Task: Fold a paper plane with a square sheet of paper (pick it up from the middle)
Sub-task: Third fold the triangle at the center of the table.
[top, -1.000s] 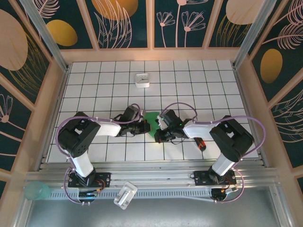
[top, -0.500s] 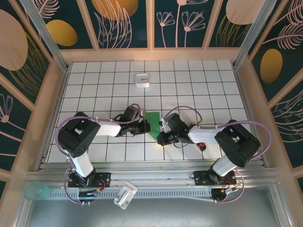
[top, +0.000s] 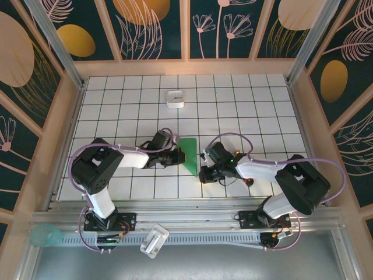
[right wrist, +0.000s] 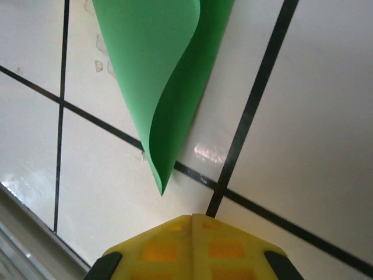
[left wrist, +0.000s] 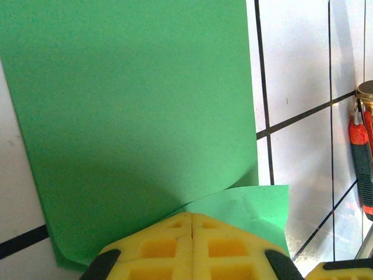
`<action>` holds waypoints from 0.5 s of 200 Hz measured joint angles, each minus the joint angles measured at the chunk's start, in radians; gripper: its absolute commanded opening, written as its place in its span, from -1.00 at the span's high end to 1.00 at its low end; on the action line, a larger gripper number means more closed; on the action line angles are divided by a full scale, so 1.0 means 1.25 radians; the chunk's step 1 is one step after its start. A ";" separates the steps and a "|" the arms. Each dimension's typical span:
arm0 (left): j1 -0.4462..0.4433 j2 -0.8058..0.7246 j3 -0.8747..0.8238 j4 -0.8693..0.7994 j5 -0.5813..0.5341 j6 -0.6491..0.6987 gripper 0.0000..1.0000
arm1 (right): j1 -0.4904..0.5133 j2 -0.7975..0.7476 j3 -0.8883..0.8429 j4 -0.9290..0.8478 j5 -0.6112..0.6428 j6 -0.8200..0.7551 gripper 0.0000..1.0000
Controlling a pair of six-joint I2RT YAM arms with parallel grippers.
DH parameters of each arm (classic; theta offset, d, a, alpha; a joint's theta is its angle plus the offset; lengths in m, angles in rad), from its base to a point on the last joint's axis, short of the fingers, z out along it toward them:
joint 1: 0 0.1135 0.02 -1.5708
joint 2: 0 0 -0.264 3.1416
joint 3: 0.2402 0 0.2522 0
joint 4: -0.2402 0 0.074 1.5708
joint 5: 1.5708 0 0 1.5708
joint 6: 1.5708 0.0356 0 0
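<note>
Although the paper [left wrist: 134, 116] is doubled over into a pointed shape, its top layer lies curled and uncreased, so I judge the work early: pressing this fold flat and all the later folds remain. The left end effector [left wrist: 191, 217] is closed, tips at the paper's near edge; pinching or pressing, I cannot tell. The right end effector [right wrist: 192, 219] is closed on nothing, the paper's tip just ahead of it. Count: one paper, one screwdriver [left wrist: 361, 157], one box [top: 175, 99].

paper [top: 188, 153] lies between left claw [top: 179, 156] and right claw [top: 203, 176], box [top: 175, 98] behind.
</note>
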 measured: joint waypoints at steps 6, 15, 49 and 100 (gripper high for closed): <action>0.000 0.000 0.000 0.000 0.000 0.000 0.97 | -0.002 -0.006 0.005 -0.006 -0.004 0.000 1.00; 0.000 0.000 0.000 0.000 0.000 0.000 0.98 | -0.005 -0.012 0.017 -0.007 -0.011 0.000 1.00; 0.000 0.000 0.000 0.000 0.000 0.000 0.97 | -0.008 -0.003 0.066 0.016 -0.049 0.000 1.00; 0.000 0.000 0.000 0.000 0.000 0.000 0.97 | -0.023 0.085 0.089 0.050 -0.072 0.000 1.00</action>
